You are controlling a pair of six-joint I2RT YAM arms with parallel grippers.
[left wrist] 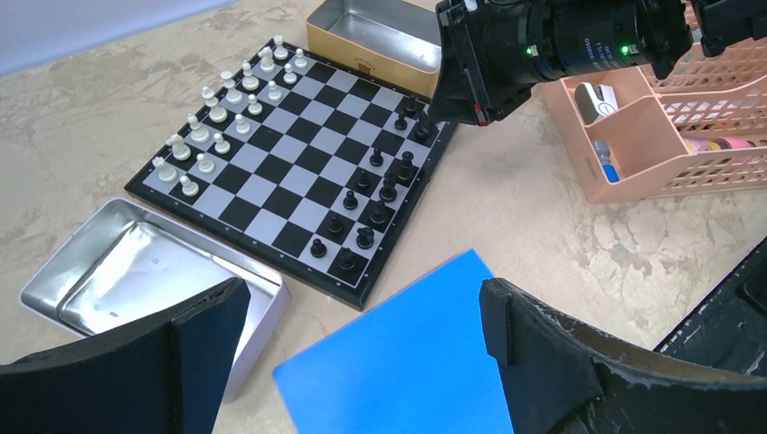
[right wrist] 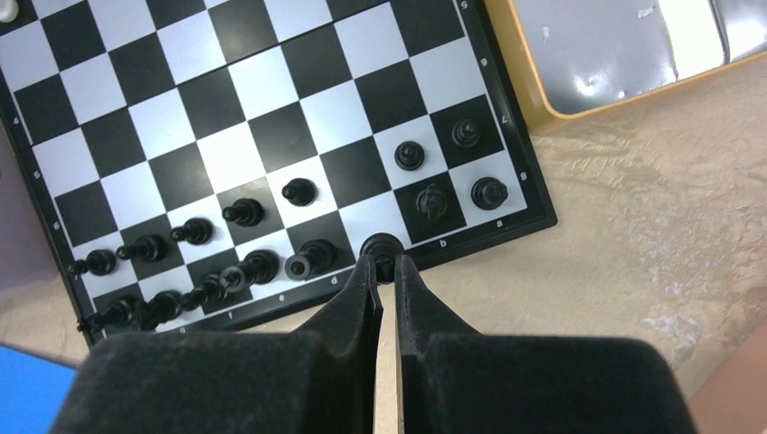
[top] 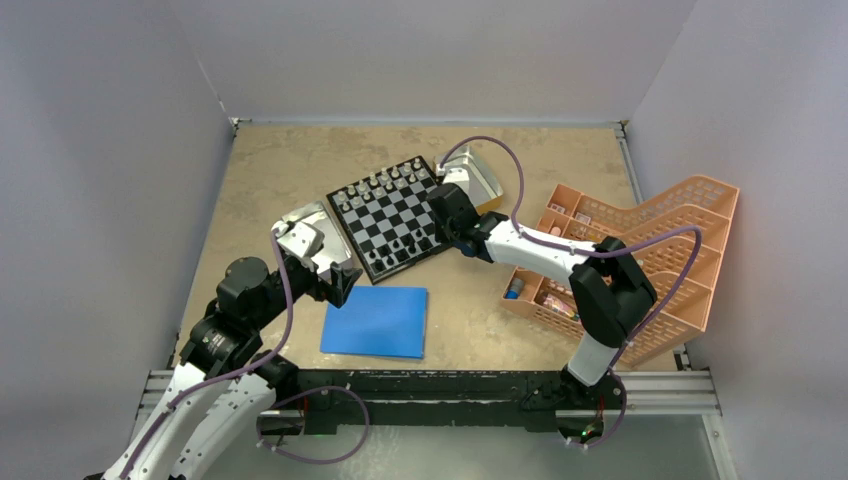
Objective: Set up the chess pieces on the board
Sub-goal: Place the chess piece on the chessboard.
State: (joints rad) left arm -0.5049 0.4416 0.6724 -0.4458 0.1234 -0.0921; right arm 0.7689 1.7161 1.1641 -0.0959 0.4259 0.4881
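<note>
The chessboard [top: 390, 215] lies mid-table with silvery-white pieces [top: 385, 181] along its far side and black pieces [top: 405, 246] along its near side. It also shows in the left wrist view [left wrist: 289, 163] and the right wrist view [right wrist: 262, 127]. My right gripper [right wrist: 383, 262] is shut on a black chess piece [right wrist: 382, 248] over the board's near edge row. In the top view the right gripper [top: 447, 232] hangs over the board's right near corner. My left gripper [left wrist: 362, 353] is open and empty above the blue sheet [left wrist: 407, 362], near the board's left near corner [top: 340, 285].
A shiny metal tray [top: 305, 240] lies left of the board and another tray [top: 478, 180] with a gold rim lies behind its right corner. An orange plastic basket rack [top: 640, 260] stands at the right. The blue sheet [top: 377, 322] lies in front of the board.
</note>
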